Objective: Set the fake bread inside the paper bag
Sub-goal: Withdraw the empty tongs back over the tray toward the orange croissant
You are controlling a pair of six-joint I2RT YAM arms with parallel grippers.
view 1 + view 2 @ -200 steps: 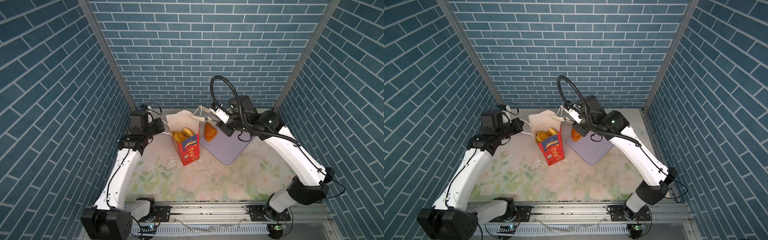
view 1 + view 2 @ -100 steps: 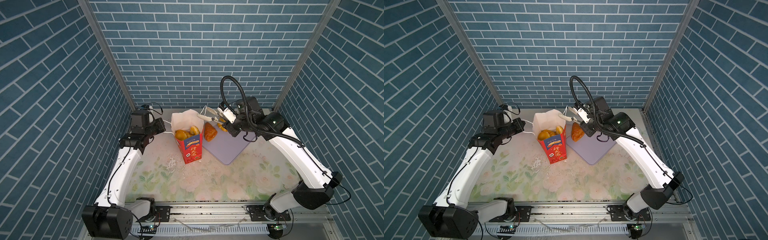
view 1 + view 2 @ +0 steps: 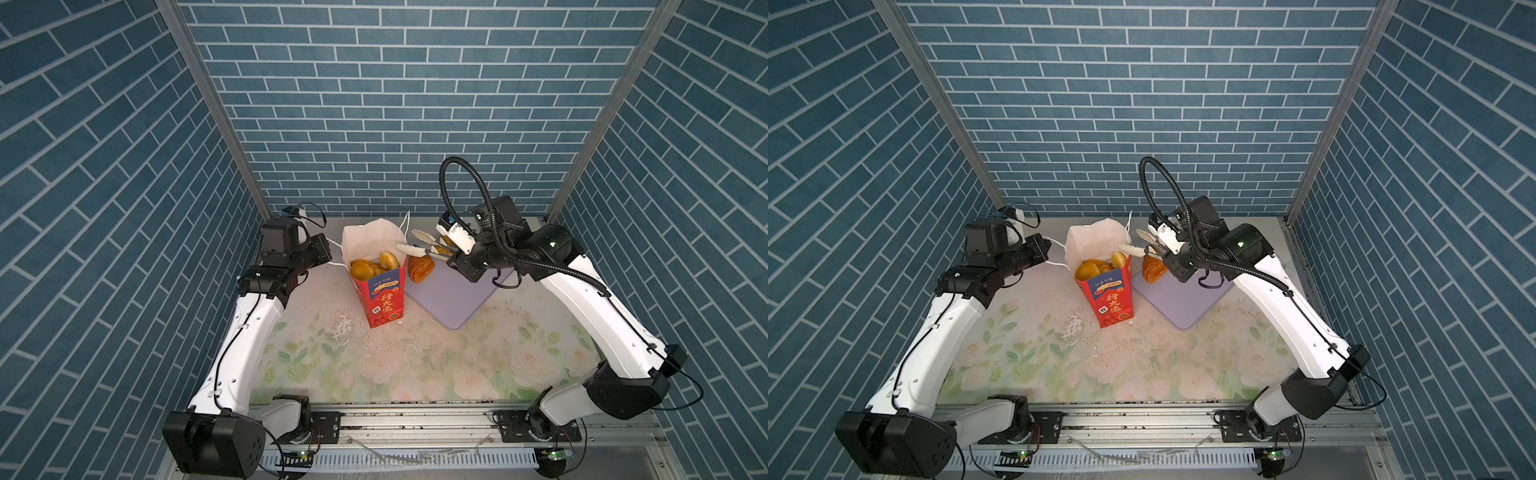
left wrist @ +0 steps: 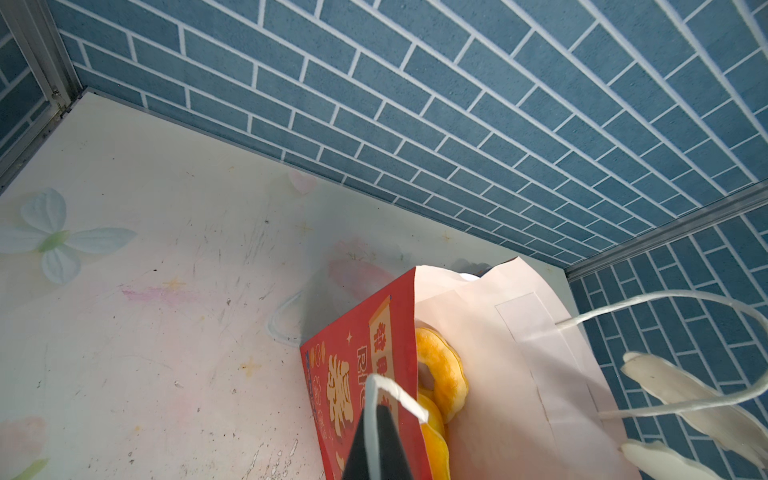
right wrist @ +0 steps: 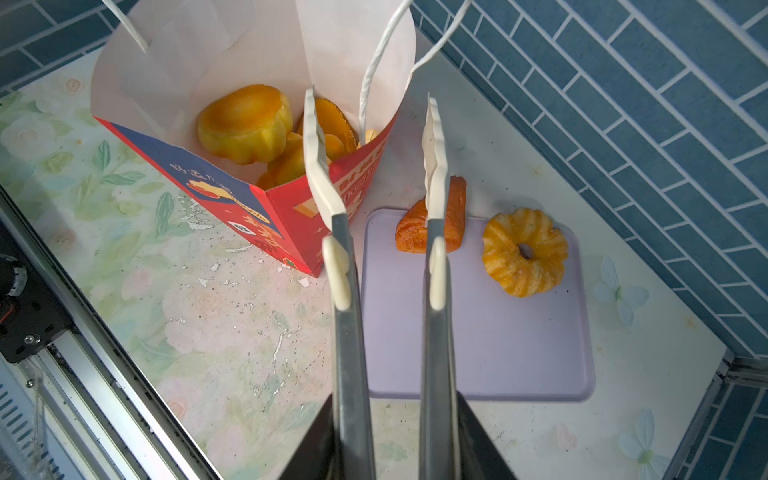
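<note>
Right wrist view shows my right end effector [image 5: 395, 440] clamped on the tongs [image 5: 322, 183], their tips apart and empty near the croissant [image 5: 409, 232]; it and a ring donut [image 5: 509, 270] lie on the lilac tray [image 3: 453, 299], just right of the paper bag [image 3: 384, 299] at mid-frame in a top view; more bread [image 5: 243, 124] sits inside the bag; my left end effector [image 4: 376, 436] is closed on a cord handle [image 4: 392, 387]; my worry is a tong tip catching the other handle [image 5: 365, 89] and toppling the bag across the surface [image 3: 415, 365], or the glossy croissant slipping free.
</note>
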